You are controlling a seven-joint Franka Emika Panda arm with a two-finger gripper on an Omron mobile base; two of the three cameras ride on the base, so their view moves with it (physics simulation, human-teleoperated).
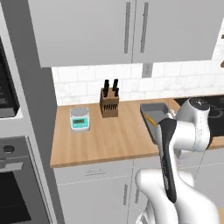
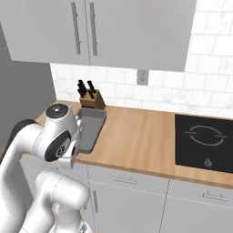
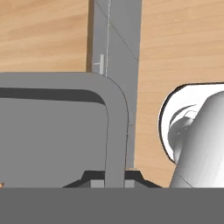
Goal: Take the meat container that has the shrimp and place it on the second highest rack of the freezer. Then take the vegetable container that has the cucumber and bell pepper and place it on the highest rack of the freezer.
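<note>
At worktop (image 1: 100,140) edge, our end effector (image 3: 114,177) seems clamped on meat container (image 1: 154,114) rim at 6 o'clock; we risk tilt spilling shrimp (image 1: 150,119).

Dark-grey tray (image 1: 154,109), tan wood counter (image 1: 109,140), teal scale (image 1: 80,119)

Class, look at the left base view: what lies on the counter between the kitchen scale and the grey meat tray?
The knife block stands between the scale and the grey tray, set back toward the wall; the wooden counter nearer the front is bare.
</note>
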